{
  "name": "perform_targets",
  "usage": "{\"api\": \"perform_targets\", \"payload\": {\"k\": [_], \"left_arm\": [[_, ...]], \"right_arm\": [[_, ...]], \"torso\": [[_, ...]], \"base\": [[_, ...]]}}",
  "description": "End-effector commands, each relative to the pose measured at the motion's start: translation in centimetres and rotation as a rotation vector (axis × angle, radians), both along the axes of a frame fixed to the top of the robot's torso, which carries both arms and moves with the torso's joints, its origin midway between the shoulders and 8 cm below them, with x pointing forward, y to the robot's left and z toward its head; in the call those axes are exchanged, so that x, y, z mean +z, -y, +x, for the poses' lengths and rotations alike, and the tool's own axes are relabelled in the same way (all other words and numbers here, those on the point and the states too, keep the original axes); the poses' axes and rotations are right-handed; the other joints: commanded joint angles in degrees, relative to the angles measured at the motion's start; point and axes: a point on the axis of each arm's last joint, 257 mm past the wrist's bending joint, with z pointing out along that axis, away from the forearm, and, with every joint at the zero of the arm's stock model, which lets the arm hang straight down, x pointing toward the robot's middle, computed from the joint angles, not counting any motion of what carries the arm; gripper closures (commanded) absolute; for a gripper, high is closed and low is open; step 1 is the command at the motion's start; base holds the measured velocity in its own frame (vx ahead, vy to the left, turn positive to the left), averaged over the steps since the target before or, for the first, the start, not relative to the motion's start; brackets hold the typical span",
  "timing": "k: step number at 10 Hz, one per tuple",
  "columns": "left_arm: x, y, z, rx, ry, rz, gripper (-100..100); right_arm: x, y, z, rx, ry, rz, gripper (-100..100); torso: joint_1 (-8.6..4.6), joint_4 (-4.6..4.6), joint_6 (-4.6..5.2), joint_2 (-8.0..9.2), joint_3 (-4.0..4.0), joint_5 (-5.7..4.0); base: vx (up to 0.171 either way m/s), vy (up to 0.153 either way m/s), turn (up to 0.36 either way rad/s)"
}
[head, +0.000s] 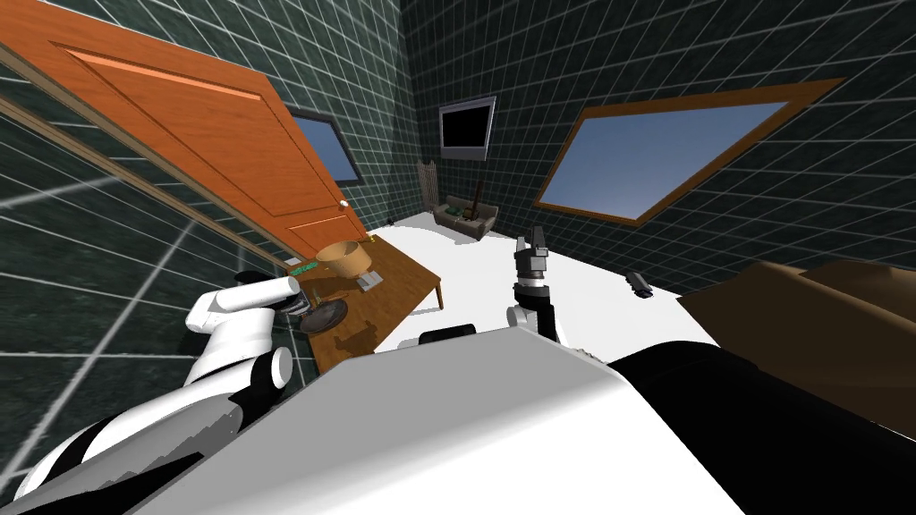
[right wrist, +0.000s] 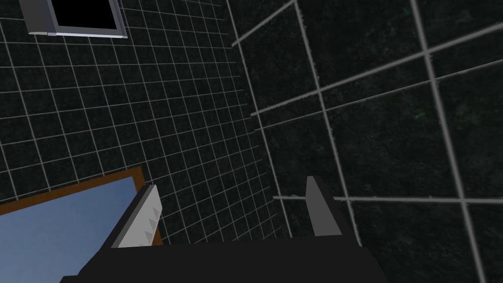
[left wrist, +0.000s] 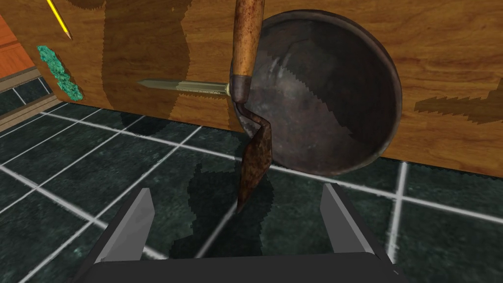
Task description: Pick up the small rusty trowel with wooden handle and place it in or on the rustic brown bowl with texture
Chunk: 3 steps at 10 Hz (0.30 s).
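The trowel has a wooden handle and a rusty blade. It lies against the rim of the dark brown bowl, and its blade hangs past the wooden table's edge over dark tiles. My left gripper is open; the blade's tip reaches just between its fingers without touching them. In the head view the bowl sits at the table's near corner beside my left forearm. My right gripper is raised over the white floor, and its wrist view shows the right gripper open and empty.
On the table lie a yellow pencil, a green strip, a thin metal blade and a tan round basket. An orange door stands behind the table. Brown furniture is on my right.
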Motion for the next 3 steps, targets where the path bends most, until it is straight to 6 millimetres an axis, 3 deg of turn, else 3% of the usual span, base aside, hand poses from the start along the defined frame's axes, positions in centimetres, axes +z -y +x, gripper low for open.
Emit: {"api": "perform_targets", "payload": {"k": [1,3], "left_arm": [[0.00,0.00,0.00,0.000,0.000,0.000,0],[0.00,0.00,0.00,0.000,0.000,0.000,0]], "right_arm": [[0.00,0.00,0.00,0.000,0.000,0.000,0],[0.00,0.00,0.00,0.000,0.000,0.000,0]], "torso": [[0.00,0.00,0.00,0.00,0.00,0.00],[0.00,0.00,0.00,0.00,0.00,0.00]], "base": [[0.000,0.000,0.000],[0.000,0.000,0.000]]}}
